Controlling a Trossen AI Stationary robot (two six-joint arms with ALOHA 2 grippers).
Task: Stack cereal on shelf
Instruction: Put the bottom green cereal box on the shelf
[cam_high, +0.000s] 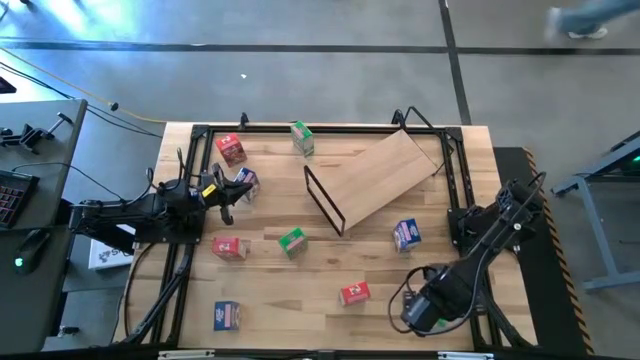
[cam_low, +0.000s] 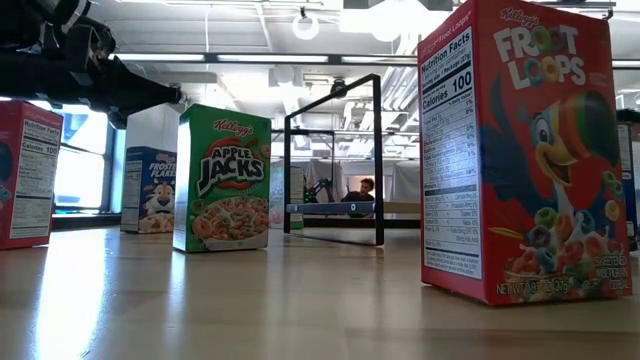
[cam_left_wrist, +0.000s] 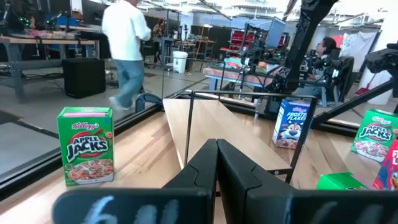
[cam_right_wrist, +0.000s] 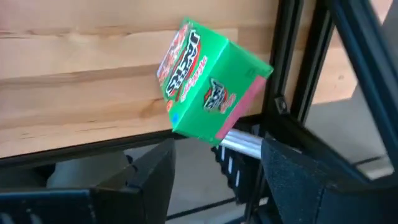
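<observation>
Several small cereal boxes stand or lie about the wooden table (cam_high: 330, 320): red (cam_high: 231, 150), green (cam_high: 302, 138), blue (cam_high: 406, 235), red (cam_high: 355, 292). The shelf (cam_high: 385, 175), a slanted plywood board, has a black wire frame (cam_high: 325, 200) at its lower end. My right gripper (cam_right_wrist: 217, 162) points down near the table's near right corner, open. A green box (cam_right_wrist: 211, 87) stands upright below its fingertips, just inside the black edge rail. My left gripper (cam_left_wrist: 217, 158) is shut and level at the table's left, beside a blue box (cam_high: 245, 185). My right gripper stands open above the green box. Neither finger touches the box. The box stands upright by the table's edge.
Black frame rails (cam_high: 455, 190) run along the table's sides and far edge. In the low view a red box (cam_low: 520, 150) stands close at the right, a green one (cam_low: 225, 180) at the middle left. A person walks in the room beyond the table (cam_left_wrist: 127, 50).
</observation>
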